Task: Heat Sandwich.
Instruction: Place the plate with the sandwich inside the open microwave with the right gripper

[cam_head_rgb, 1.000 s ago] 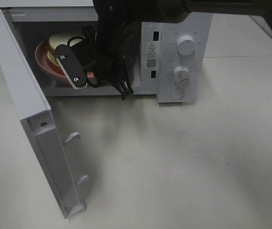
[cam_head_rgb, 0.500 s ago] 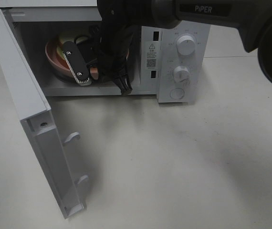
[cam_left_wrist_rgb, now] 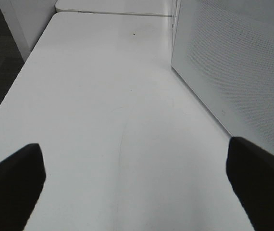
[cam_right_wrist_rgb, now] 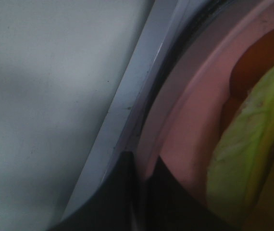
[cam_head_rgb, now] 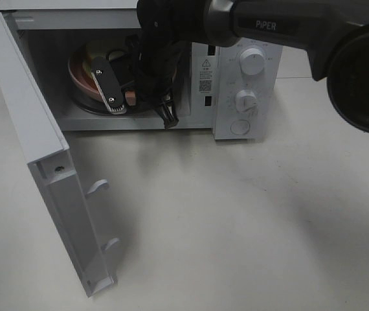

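I get even overhead light on the table (cam_head_rgb: 249, 220), with soft shadows in front of the microwave (cam_head_rgb: 226, 116), whose inside is dim. The close right wrist view blurs the plate (cam_right_wrist_rgb: 185, 120) and the sandwich (cam_right_wrist_rgb: 252, 144). The arm (cam_head_rgb: 281, 26) looms out of focus.

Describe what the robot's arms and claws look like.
The right arm is a thick dark grey tube with white PiPER lettering and black cables. The right claw has flat black fingers with silver screws and ribbed tips. The left claw shows only two blunt black fingertips.
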Robot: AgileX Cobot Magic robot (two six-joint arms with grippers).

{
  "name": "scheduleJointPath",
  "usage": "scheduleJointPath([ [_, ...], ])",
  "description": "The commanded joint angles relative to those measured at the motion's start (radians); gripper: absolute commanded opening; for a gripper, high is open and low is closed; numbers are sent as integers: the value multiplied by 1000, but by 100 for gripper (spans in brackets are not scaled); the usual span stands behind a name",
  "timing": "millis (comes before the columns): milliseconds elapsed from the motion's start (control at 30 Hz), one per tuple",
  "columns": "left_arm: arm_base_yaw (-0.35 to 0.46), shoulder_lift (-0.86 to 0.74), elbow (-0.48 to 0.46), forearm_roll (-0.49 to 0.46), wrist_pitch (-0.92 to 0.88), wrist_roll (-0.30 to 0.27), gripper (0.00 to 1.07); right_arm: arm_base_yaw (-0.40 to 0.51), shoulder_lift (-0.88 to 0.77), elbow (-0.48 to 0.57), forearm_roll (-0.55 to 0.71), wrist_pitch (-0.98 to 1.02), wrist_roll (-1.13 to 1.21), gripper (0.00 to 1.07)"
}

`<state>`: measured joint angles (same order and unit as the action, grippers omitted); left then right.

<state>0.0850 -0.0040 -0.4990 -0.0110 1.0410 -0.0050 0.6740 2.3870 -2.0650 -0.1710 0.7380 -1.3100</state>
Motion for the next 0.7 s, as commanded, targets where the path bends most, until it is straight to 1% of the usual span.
scheduleJointPath([
  [33,-5,-26,4,3,-5,-8,97,-1,4,-12,2,-27,1,2],
  [233,-5,-26,4,3,-5,-8,97,-1,5,-12,3,-27,3,6],
  [367,-5,-26,4,3,-5,-8,97,-1,5,-12,3,-27,54,19],
  [400,-5,-26,4,3,-5,-8,97,-1,5,-12,3,-27,54,19],
  [433,-5,-26,4,3,-5,-8,97,-1,4,-12,3,-24,66,28],
  [533,-5,-26,4,3,-5,-8,97,0,3,-11,3,-20,101,43],
  [567,-5,-26,4,3,-5,-8,97,0,3,-11,3,-20,101,43],
  [600,-5,-26,4,3,-5,-8,97,0,1,-11,3,-19,130,52],
  [633,-5,-26,4,3,-5,-8,97,0,1,-11,3,-18,146,57],
  [667,-5,-26,4,3,-5,-8,97,0,-3,-11,3,-17,155,61],
  [700,-5,-26,4,3,-5,-8,97,0,-3,-11,3,-17,155,61],
])
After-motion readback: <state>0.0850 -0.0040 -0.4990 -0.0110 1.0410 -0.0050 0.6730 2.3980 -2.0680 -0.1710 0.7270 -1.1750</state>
